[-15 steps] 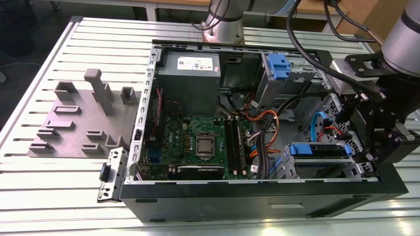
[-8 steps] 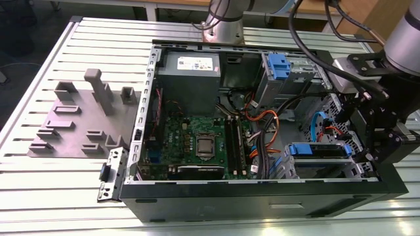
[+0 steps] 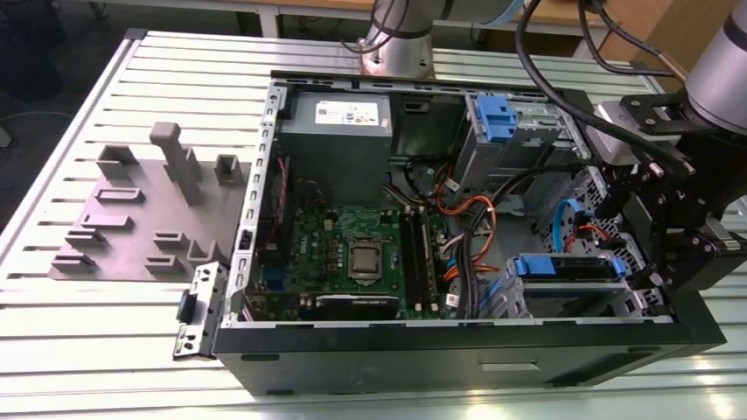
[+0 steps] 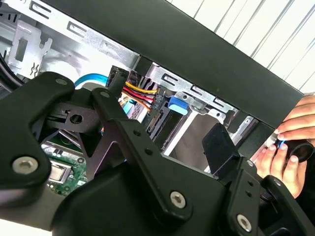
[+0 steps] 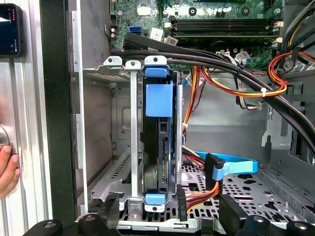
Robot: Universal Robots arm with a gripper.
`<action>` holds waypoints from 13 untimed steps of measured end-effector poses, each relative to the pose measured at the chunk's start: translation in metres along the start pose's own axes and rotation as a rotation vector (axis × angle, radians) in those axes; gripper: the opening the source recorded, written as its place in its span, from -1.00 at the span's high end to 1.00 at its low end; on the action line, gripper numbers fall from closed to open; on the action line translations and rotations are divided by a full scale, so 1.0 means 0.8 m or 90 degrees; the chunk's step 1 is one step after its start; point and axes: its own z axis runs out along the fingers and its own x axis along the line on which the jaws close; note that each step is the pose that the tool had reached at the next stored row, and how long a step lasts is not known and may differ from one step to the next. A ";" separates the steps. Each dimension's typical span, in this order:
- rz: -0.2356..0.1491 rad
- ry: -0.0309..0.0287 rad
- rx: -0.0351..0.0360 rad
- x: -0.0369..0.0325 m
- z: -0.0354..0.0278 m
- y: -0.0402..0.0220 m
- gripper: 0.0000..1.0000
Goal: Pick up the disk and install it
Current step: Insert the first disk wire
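The blue-framed silver disk is seen standing on edge in its bay, straight ahead of the black gripper; the jaws' state cannot be told.

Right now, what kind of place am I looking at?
Most likely a robotics lab or test workshop. An open computer case lies on a slatted metal workbench, its motherboard and cables exposed, with a robot arm reaching over it. A grey fixture plate sits beside the case.
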 end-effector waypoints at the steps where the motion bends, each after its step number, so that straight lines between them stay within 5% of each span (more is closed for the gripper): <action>1: 0.000 0.0000 0.0000 0.0000 0.0000 0.0000 -0.76; 7: 0.000 -0.0001 -0.0002 0.0000 0.0001 0.0000 -0.76; 13: 0.000 0.0000 -0.0005 0.0000 0.0000 0.0000 -0.47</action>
